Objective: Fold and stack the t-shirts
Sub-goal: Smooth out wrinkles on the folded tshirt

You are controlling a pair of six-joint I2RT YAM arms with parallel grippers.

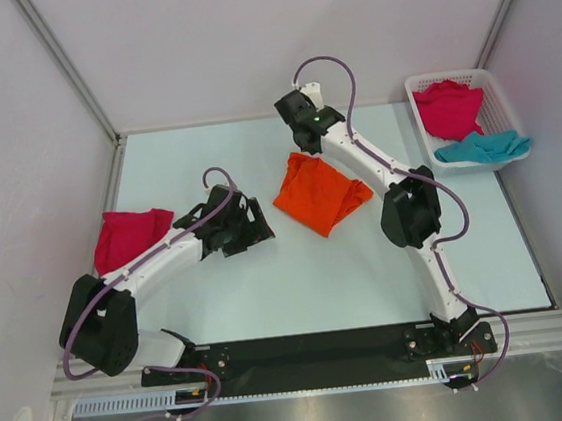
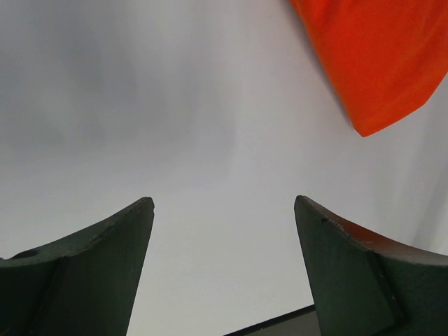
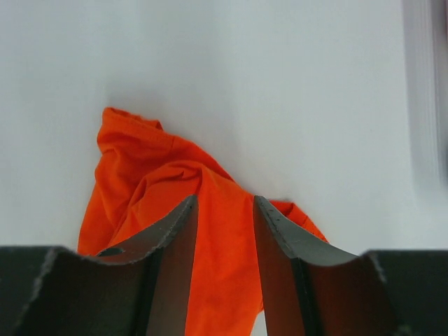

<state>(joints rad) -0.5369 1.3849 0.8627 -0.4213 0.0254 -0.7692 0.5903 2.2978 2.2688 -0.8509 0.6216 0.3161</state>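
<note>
An orange t-shirt (image 1: 320,196) lies crumpled in the middle of the table, its top corner drawn up under my right gripper (image 1: 298,148). In the right wrist view the gripper (image 3: 225,203) has its jaws narrowly apart with a band of the orange cloth (image 3: 140,175) between them. My left gripper (image 1: 262,222) is open and empty just left of the shirt. In the left wrist view (image 2: 224,203) only a corner of the shirt (image 2: 371,63) shows, at the upper right. A folded magenta t-shirt (image 1: 128,237) lies at the table's left edge.
A white lattice basket (image 1: 497,82) stands at the back right, holding a magenta t-shirt (image 1: 448,107) and a teal t-shirt (image 1: 481,147) that hangs over its near rim. Walls close in the table on the left, back and right.
</note>
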